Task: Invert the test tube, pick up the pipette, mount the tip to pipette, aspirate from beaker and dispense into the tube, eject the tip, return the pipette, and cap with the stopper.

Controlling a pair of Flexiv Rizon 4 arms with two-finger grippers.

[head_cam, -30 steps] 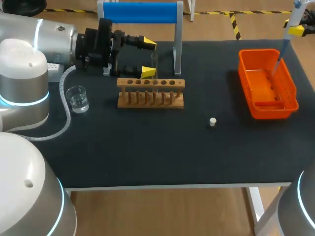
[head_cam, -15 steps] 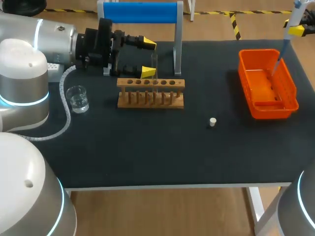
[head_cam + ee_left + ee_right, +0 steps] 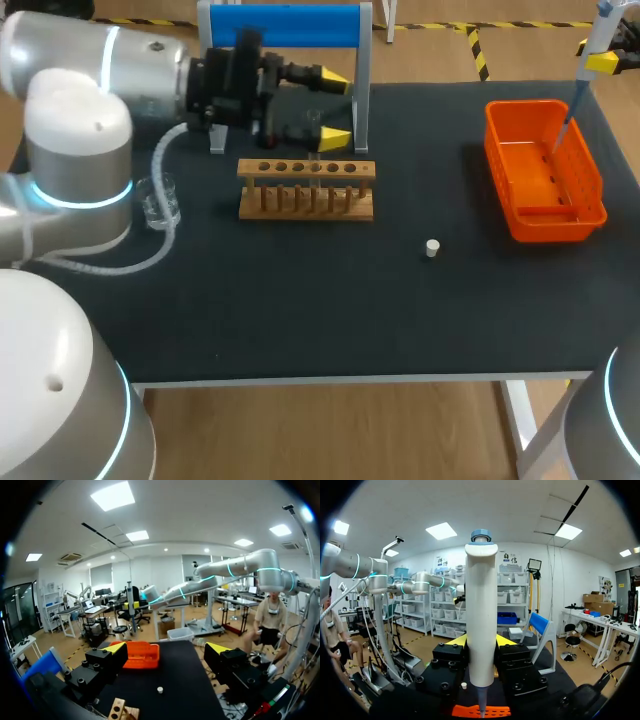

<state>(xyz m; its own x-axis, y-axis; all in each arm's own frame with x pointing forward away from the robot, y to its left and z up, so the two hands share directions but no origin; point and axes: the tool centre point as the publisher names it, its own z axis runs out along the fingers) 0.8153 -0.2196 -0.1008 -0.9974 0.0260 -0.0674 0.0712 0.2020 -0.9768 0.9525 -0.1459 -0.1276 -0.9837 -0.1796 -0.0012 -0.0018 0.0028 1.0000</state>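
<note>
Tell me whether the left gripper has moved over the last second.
Yes. The left gripper has shifted right along the wooden rack, toward its right end and closer to the blue stand's right post.

Black tabletop, matte. Wooden tube rack stands left of centre, long side towards me. Glass beaker well to the rack's left, on my left side, upright. Small white stopper alone on bare surface, between the rack and the orange tray on the right. Blue-barred stand at the far edge, behind the rack.
</note>
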